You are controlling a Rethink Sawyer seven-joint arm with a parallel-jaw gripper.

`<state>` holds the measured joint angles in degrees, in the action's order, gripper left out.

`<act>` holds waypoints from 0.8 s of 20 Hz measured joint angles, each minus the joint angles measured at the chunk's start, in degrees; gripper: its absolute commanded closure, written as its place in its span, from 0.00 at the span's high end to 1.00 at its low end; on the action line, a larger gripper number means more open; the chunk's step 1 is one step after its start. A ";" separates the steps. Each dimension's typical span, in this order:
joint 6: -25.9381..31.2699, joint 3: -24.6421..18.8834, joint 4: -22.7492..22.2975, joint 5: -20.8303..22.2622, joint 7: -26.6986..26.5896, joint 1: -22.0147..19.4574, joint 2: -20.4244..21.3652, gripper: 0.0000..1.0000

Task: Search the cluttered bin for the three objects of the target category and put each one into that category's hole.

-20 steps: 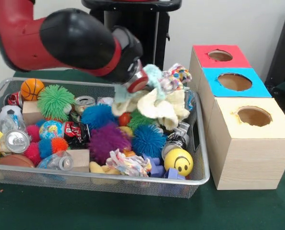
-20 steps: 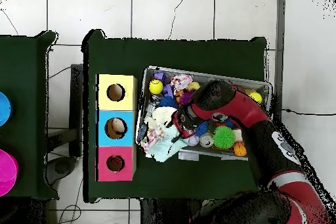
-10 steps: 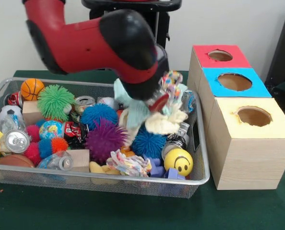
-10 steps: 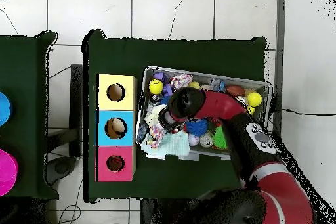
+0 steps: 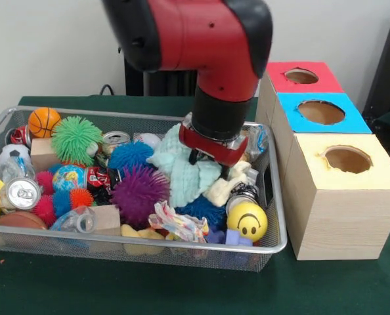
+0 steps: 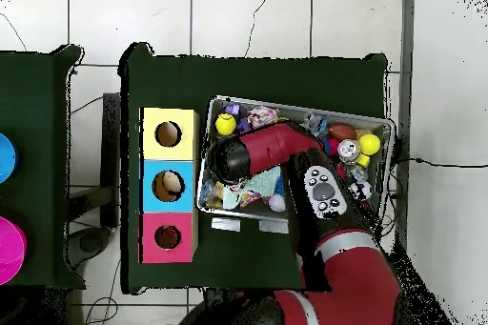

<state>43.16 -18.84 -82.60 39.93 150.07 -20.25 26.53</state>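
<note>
gripper [image 5: 205, 159] open against a pale green cloth [image 5: 187, 176] in the bin [image 5: 274, 223]

A dark green surface [image 5: 116, 289] was seen, and in the overhead view a second green-covered surface [image 6: 38, 102] stood to one side with a blue disc [image 6: 5, 157] and a magenta disc [image 6: 10, 250] at its edge. The floor [image 6: 257, 16] was laid with pale tiles, and a dark cable [image 6: 443, 163] was trailed across it.
</note>
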 measured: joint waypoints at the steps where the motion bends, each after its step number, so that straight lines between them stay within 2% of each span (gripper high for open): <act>1: -0.01 0.34 0.22 0.74 0.00 0.64 0.27 1.00; 3: -0.02 0.57 0.59 1.27 0.00 1.37 0.79 1.00; 7: -0.06 0.51 0.75 -0.59 0.00 0.47 1.57 1.00; 8: -0.06 0.28 0.74 -2.42 0.00 -0.83 2.13 1.00; 11: 0.06 -0.13 0.77 -4.21 0.00 -2.16 2.79 1.00; 12: 0.49 -0.90 0.91 -6.43 0.00 -3.88 3.73 1.00; 16: 1.15 -2.22 1.34 -9.21 0.00 -6.20 5.28 1.00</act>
<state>44.32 -21.07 -81.26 30.72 150.07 -26.45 31.81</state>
